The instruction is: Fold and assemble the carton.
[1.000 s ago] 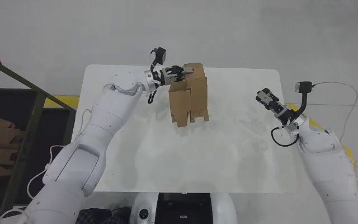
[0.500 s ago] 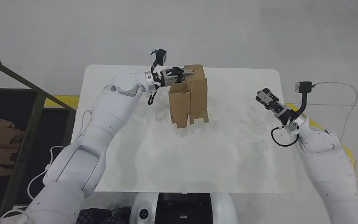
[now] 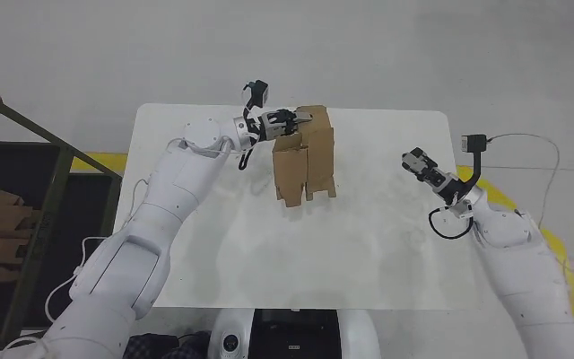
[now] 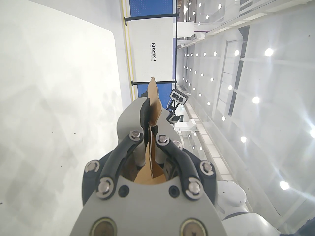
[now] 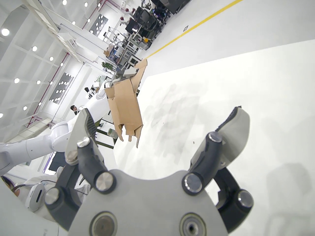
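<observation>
The left gripper [image 3: 285,120] sits toward 12 o'clock on the white table [image 3: 359,260], its fingers pinched tight on a flap edge at the 11 o'clock corner of the brown carton [image 3: 305,161]. The carton is partly opened, flaps loose, just left of the table's centre line. The right gripper [image 3: 414,162] hovers near the table's 3 o'clock edge, well apart from the carton, fingers spread wide, holding nothing.
</observation>
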